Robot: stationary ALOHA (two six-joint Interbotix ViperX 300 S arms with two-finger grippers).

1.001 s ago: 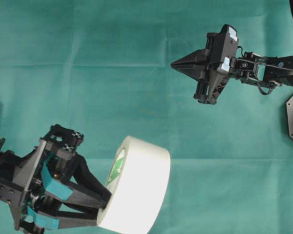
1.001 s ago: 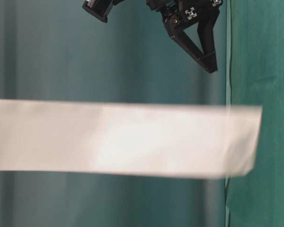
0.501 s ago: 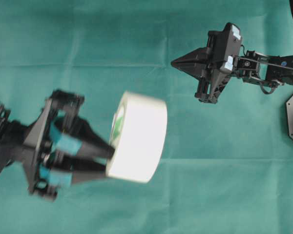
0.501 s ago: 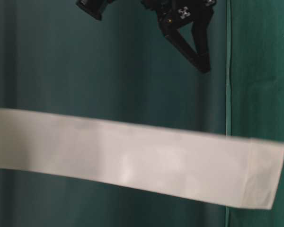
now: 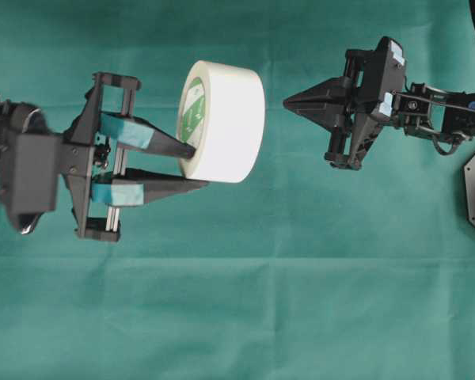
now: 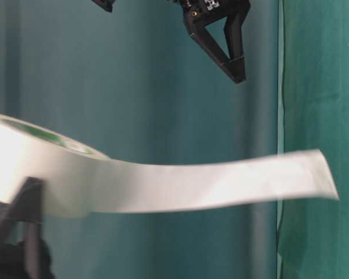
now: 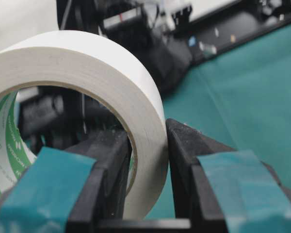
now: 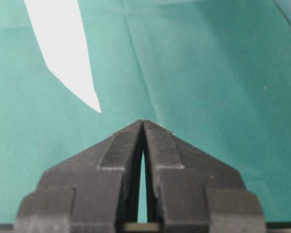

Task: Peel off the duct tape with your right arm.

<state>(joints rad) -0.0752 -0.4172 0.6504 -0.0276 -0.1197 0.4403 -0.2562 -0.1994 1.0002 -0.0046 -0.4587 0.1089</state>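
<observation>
The duct tape [image 5: 226, 120] is held up above the green cloth [image 5: 261, 301] by the left gripper [image 5: 191, 166]. The wall of the roll is pinched between its two fingers: one finger is inside the ring against the green core, and the other is outside against the white band. The roll is stood on its edge, out past the fingertips.

The right gripper [image 5: 286, 103] is closed, with its two pointed fingers pressed together, and nothing is held in it. Its tip is pointed below the roll. The roll is well above that tip and some way off, not touching. In the right wrist view, a white piece of the tape [image 8: 63, 53] is seen ahead of the closed fingers, up and to the left.
</observation>
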